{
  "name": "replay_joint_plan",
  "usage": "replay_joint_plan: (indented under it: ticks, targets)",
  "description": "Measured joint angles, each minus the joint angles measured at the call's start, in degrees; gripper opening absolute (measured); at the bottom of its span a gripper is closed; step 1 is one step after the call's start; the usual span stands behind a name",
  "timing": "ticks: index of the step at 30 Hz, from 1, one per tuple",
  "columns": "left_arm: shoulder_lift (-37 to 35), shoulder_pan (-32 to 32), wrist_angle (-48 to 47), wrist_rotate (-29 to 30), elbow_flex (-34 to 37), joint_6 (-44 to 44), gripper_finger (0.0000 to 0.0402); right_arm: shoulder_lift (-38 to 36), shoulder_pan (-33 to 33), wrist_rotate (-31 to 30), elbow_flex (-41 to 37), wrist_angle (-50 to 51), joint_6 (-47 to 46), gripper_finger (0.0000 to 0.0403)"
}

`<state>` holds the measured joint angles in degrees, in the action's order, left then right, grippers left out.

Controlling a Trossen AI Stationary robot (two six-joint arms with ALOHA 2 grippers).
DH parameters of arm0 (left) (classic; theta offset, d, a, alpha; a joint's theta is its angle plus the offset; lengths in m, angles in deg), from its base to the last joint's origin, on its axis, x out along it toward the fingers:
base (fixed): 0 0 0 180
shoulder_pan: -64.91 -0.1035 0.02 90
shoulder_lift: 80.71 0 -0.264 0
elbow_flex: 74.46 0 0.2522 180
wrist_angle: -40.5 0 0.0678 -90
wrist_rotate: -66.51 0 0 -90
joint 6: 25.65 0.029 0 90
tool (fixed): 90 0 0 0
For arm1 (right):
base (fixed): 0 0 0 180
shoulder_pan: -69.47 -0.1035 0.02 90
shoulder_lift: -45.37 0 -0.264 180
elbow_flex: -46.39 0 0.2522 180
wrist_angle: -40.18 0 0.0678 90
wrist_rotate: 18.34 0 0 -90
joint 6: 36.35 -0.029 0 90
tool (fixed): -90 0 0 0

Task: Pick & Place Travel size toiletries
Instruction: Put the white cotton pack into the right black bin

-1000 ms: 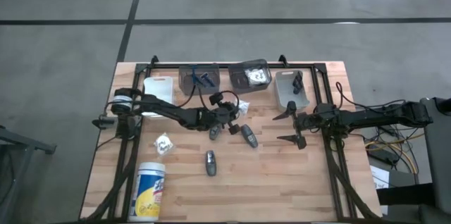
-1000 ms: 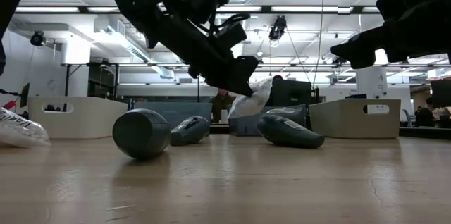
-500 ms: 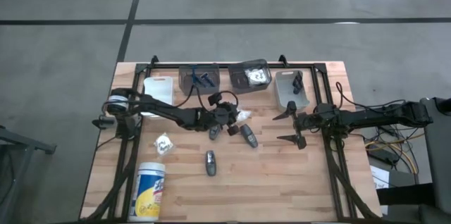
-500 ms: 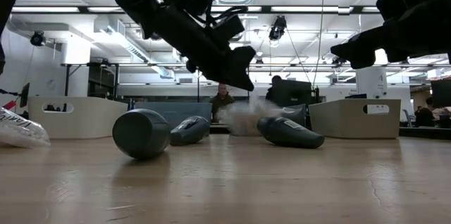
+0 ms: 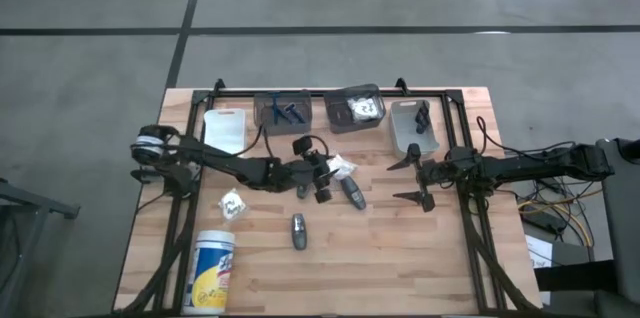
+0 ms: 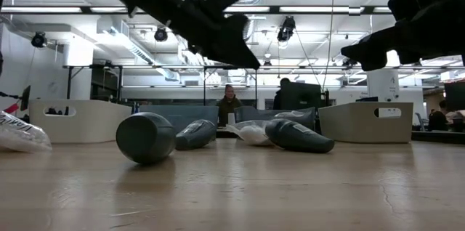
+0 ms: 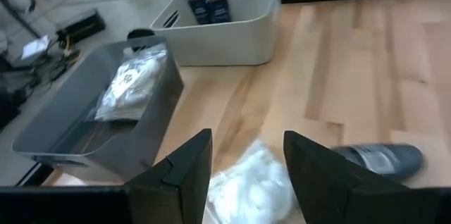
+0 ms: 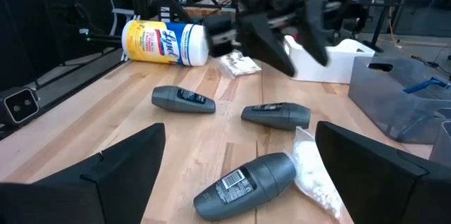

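Note:
Three dark grey tubes lie on their sides on the table: one toward the near edge, one right of my left gripper, and one just under it. A white packet lies flat beside the right tube, and another lies farther left. My left gripper hovers open above the packet, touching nothing. My right gripper waits wide open to the right, clear of everything.
Along the far edge stand a white bin, a clear bin with blue sticks, a clear bin with white packets and a grey bin with a dark piece. A tall white canister lies at the near left.
My left gripper has let go of the white packet. The packet fell from between its fingers and now lies on the table next to the grey tube. The gripper has risen and drawn back a little toward the near left.

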<state>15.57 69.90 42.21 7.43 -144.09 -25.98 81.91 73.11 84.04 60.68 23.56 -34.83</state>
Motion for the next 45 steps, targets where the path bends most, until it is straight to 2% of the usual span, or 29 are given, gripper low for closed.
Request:
replay_joint_plan:
  ticks: [5, 10, 13, 18, 22, 27, 32, 37, 41, 45]
  targets:
    - [-3.77, 1.58, 4.48, -1.00, 5.82, 3.27, 0.0181, 0.00, 0.02, -0.04, 0.00, -0.01, -1.72, 0.0364]
    - [-10.39, 1.95, 12.03, -13.22, 15.24, 4.74, 0.0181, -0.17, 0.02, -0.02, 0.02, -0.58, -3.35, 0.0364]
    - [-15.61, 1.97, 17.34, -18.01, 21.70, 2.68, 0.0181, -0.04, 0.01, -0.02, 0.02, -0.40, -3.55, 0.0364]
    - [-24.88, 1.99, 22.55, -19.36, 31.02, -1.27, 0.0181, 0.04, 0.02, -0.24, 0.23, -3.41, -9.04, 0.0364]
    - [-30.96, 2.01, 23.15, -19.50, 35.49, -2.85, 0.0181, 0.07, 0.00, -0.45, 4.54, 0.56, -13.19, 0.0364]
    - [-36.00, 2.36, 23.18, -22.65, 38.34, -3.48, 0.0181, 1.36, -0.02, -0.39, 12.56, 11.90, -7.27, 0.0363]
    - [-39.57, 2.36, 23.12, -27.03, 39.98, -3.61, 0.0181, 5.37, -0.02, -0.37, 18.41, 12.14, -4.86, 0.0364]
    - [-41.77, 2.36, 20.02, -27.13, 41.32, -3.66, 0.0182, 11.41, -0.02, -0.37, 23.17, 12.02, -5.84, 0.0364]
    - [-42.79, 2.46, 15.35, -27.13, 41.40, 0.65, 0.0181, 18.20, -0.02, -0.47, 26.69, 10.93, -5.93, 0.0364]
    - [-43.06, 2.66, 16.52, -27.59, 41.43, 3.33, 0.0181, 26.88, -0.11, -0.44, 30.32, 10.94, -6.17, 0.0364]
